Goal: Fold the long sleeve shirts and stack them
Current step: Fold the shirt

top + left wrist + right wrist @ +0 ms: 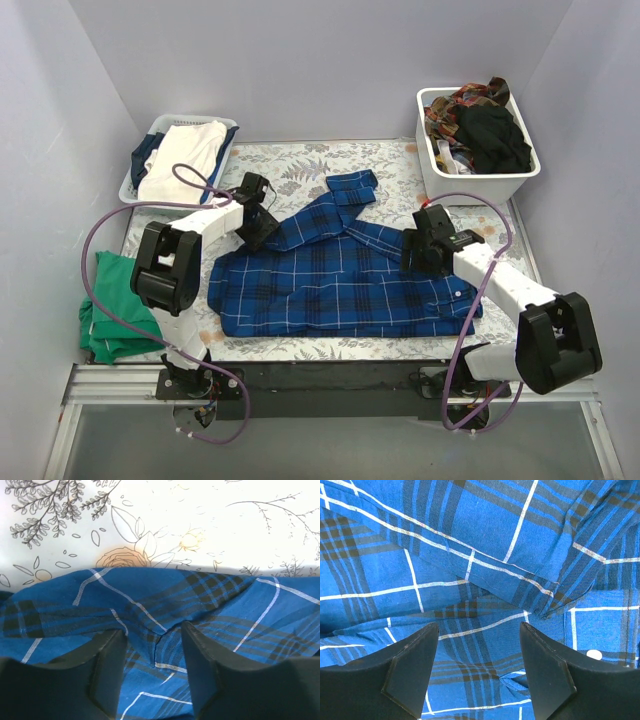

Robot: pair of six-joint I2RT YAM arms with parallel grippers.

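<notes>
The blue plaid shirt [340, 285] is lying spread; your right jaws are hovering wide open above it, your left jaws straddling a fold, grip unclear.

Long sleeve shirt [340, 275]: dark blue plaid with black bands and thin white grid lines, lying spread at the middle of the floral table cloth [300, 160]. The body forms a broad, roughly flat panel running left to right, with shallow creases. One sleeve [330, 210] lies angled from the body's far-left part toward the far side, its cuff end farthest. A small white button [592, 654] shows near the right side.
</notes>
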